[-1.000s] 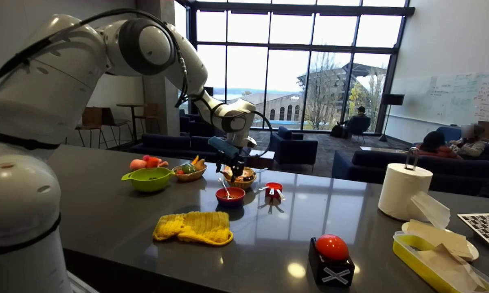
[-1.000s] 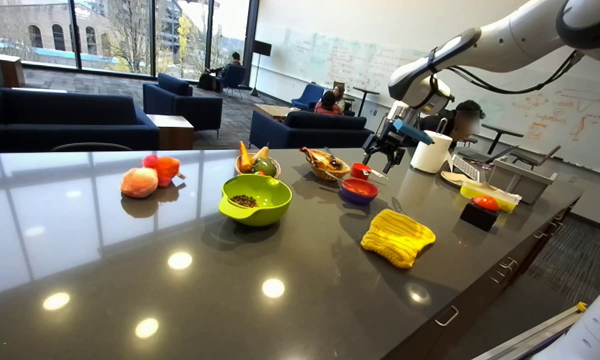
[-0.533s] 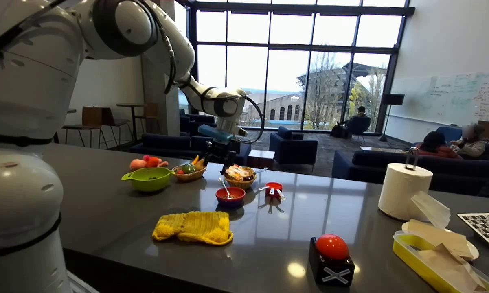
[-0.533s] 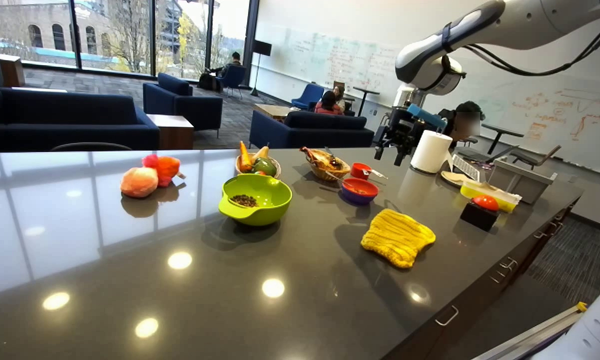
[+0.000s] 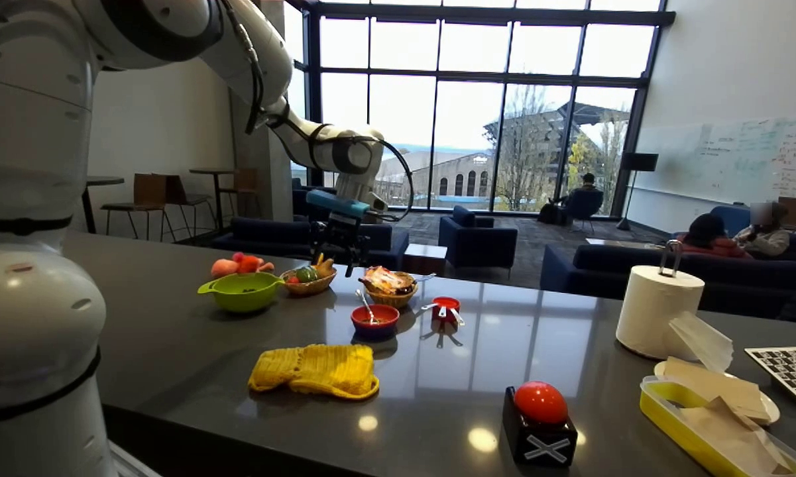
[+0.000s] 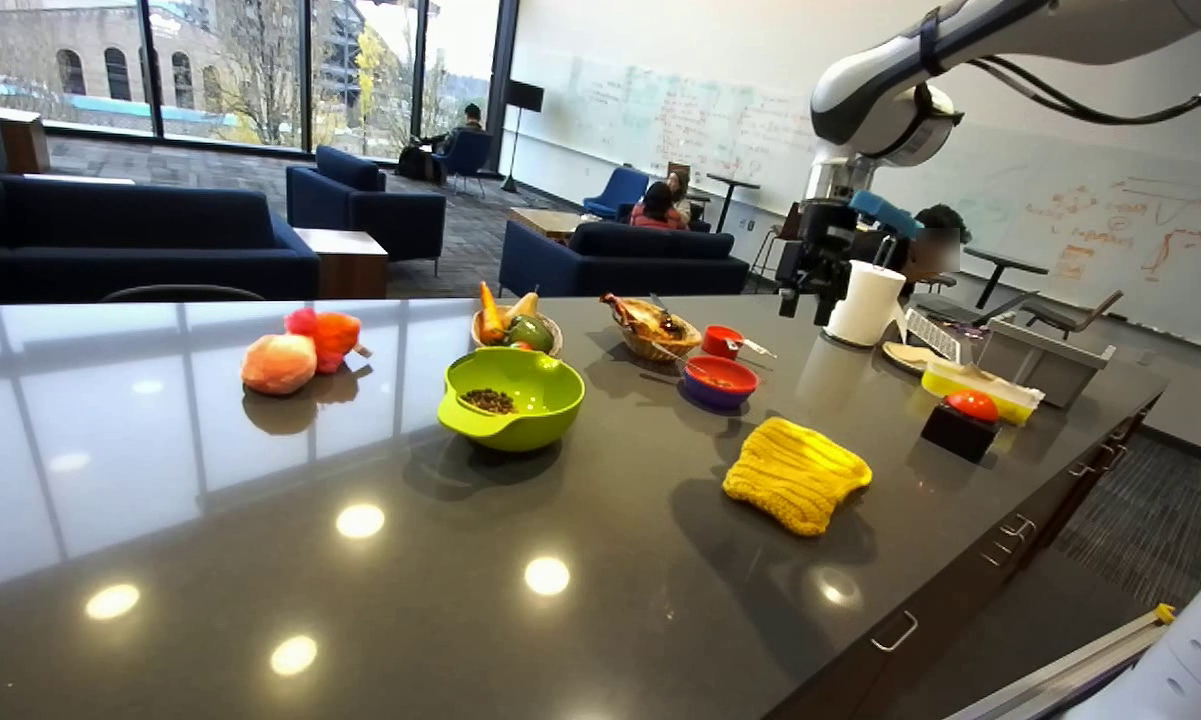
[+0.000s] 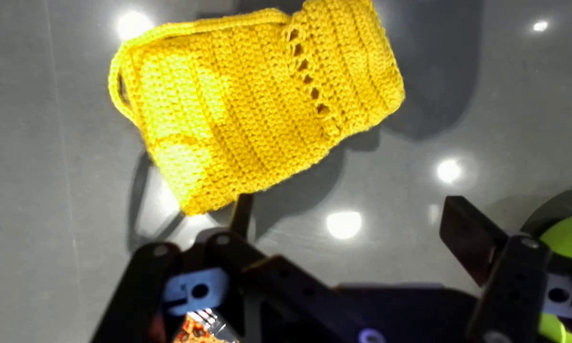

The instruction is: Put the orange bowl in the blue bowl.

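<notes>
The orange bowl (image 5: 389, 314) sits nested inside the blue bowl (image 5: 375, 329), with its red rim showing above the blue wall. A utensil with a pale handle leans in it. The same pair, orange bowl (image 6: 728, 374) in blue bowl (image 6: 717, 397), stands upright on the counter in an exterior view. My gripper (image 5: 332, 265) is open and empty, raised well above the counter and apart from the bowls; it also shows in an exterior view (image 6: 805, 310). In the wrist view the fingers (image 7: 348, 209) are wide apart with only counter between them. The bowls are not clearly visible there.
A yellow knitted mitt (image 7: 247, 95) lies near the bowls. A lime-green bowl (image 5: 244, 295), a food basket (image 5: 392, 297), a produce basket (image 5: 311, 285), red measuring cups (image 5: 445, 306), a red-topped black object (image 5: 541, 424) and a paper towel roll (image 5: 659, 311) stand on the counter.
My gripper has risen and moved away from the bowls, leftward in an exterior view. The bowls and the other objects have stayed in place.
</notes>
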{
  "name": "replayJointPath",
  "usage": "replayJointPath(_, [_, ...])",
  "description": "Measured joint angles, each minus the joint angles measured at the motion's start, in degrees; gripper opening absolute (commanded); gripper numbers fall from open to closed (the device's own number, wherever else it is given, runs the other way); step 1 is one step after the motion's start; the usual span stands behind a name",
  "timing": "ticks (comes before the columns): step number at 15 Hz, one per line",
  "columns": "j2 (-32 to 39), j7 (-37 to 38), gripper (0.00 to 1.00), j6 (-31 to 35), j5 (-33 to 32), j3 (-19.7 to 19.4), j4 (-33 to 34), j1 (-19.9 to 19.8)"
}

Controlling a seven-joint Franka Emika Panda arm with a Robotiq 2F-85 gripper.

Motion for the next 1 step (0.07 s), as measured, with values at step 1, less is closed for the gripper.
replayJointPath(1, [-1.2, -0.7, 1.00, -0.4, -0.1, 0.0, -1.1, 0.0])
